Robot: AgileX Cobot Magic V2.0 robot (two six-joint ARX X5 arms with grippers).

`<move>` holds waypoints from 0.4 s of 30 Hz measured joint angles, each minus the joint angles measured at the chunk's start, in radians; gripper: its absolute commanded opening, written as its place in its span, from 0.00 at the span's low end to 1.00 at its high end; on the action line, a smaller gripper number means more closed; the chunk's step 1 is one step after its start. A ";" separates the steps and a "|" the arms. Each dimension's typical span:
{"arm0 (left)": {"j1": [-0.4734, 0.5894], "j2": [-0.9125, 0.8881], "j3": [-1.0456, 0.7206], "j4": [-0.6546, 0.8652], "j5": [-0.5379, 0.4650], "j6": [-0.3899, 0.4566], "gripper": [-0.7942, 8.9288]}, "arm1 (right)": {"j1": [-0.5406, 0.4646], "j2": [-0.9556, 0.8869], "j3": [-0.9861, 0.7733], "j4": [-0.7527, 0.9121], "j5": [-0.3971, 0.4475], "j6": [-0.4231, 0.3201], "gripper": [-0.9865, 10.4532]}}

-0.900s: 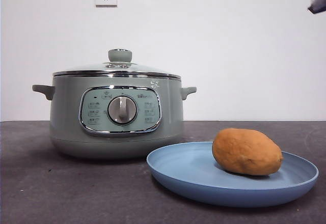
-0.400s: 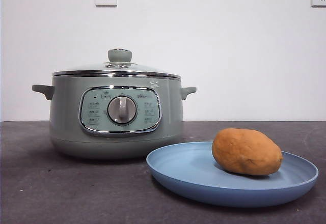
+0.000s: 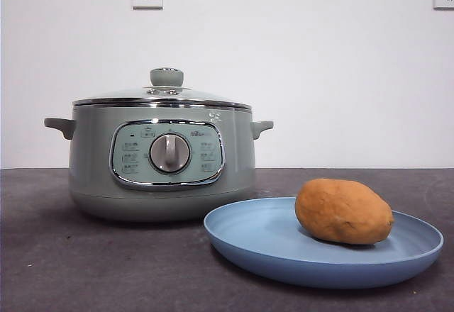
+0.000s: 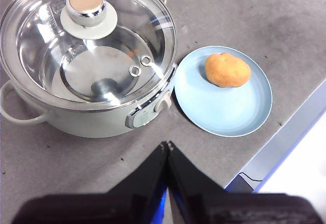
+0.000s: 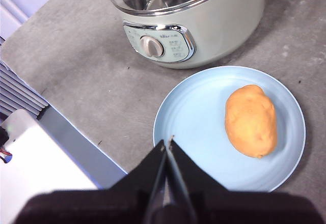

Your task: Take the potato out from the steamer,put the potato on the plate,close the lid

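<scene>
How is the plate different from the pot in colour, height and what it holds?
The plate is light blue; the pot is pale green with a chrome rim. The plate is low and shallow, the pot tall and deep. The plate lies open with a potato on it; the pot is shut under a glass lid and looks empty. Both are round and stand on the grey table.

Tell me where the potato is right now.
The potato lies on the blue plate, toward its right side in the front view, just right of the closed steamer.
</scene>
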 measured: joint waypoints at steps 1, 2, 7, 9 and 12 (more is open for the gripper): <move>0.000 0.000 0.000 0.002 -0.001 0.000 0.08 | 0.000 0.000 0.000 0.000 0.000 0.000 0.09; 0.000 0.000 0.000 0.008 -0.001 0.000 0.08 | 0.000 0.000 0.000 0.000 0.000 0.000 0.09; 0.024 -0.010 0.000 0.037 -0.029 0.036 0.08 | 0.000 0.000 0.000 0.000 0.000 0.000 0.09; 0.070 -0.039 0.000 0.115 -0.046 0.066 0.08 | 0.000 0.000 0.000 0.000 0.000 0.000 0.09; 0.148 -0.115 -0.012 0.262 -0.050 0.089 0.08 | 0.000 0.000 0.000 -0.003 0.000 0.000 0.09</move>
